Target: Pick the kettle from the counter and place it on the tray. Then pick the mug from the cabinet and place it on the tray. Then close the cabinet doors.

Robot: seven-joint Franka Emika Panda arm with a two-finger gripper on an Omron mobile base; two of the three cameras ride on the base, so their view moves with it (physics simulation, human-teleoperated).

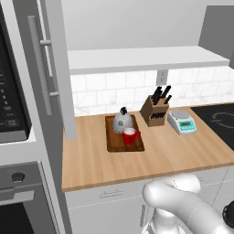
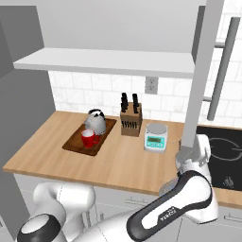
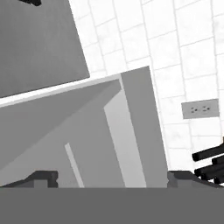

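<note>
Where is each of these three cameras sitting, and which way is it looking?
Left base view: behind the arm's left, looking down over the counter; white arm lower right.
Right base view: behind its right, same counter; arm lower left.
Hand view: on the hand, facing the cabinet; open gripper at bottom.
Both base views share the tray holding kettle and mug.

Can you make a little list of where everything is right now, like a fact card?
kettle: on the tray, back end
mug: on the tray, in front of the kettle
cabinet: doors open
claw: open, holding nothing, by the right door
left to do: close the doors
</note>
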